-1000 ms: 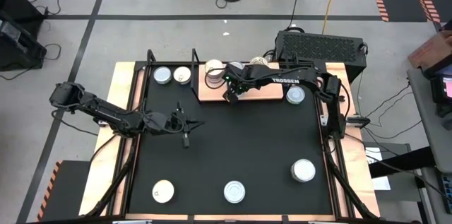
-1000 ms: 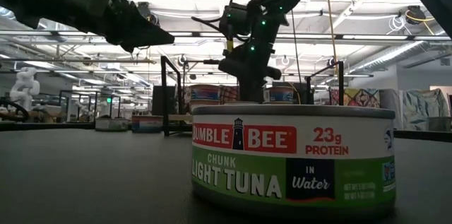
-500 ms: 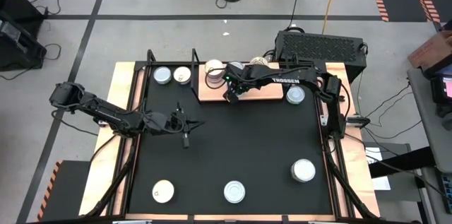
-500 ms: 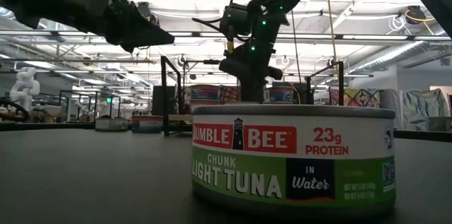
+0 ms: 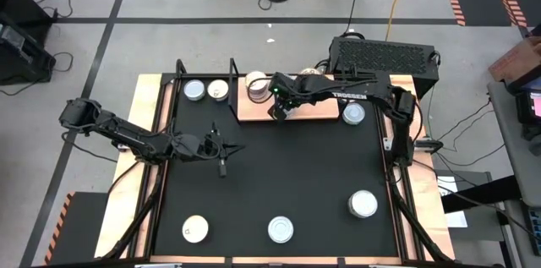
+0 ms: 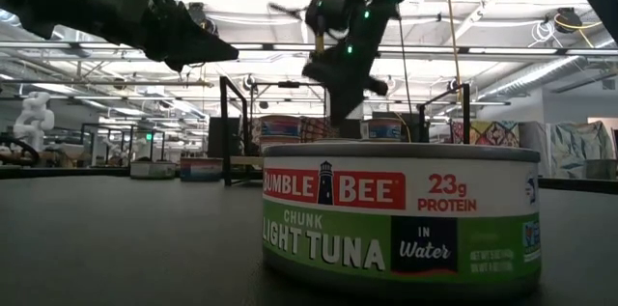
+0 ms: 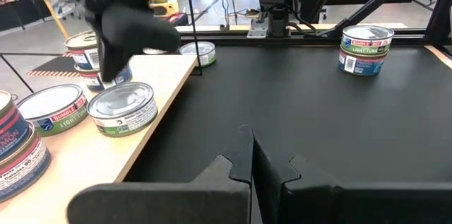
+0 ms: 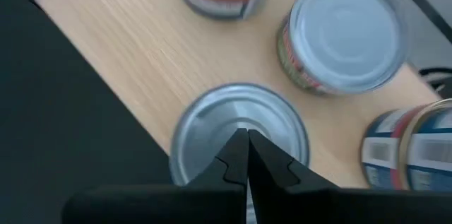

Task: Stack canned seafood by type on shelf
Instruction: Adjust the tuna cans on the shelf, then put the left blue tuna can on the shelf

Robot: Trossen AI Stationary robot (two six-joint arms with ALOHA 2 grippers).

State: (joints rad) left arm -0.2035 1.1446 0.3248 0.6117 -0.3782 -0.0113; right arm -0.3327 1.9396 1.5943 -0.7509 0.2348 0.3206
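Both grippers are clenched empty — your right gripper (image 8: pixel 246 155) hovers over a silver-topped tin (image 8: pixel 239 136) on the shelf (image 5: pixel 314 109), apparently just placed; next, fetch another tin (image 5: pixel 363 205) from the table.

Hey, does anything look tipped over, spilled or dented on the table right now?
Nothing stands out. The tins on the shelf and the ones on the black tabletop all sit upright, with no spills or visible dents.

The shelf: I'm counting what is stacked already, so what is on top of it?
On the shelf, the left wrist view shows several tins: two green-label ones lying single and taller stacks at the edges. The right gripper, shut, hovers above one tin and hides part of its lid.
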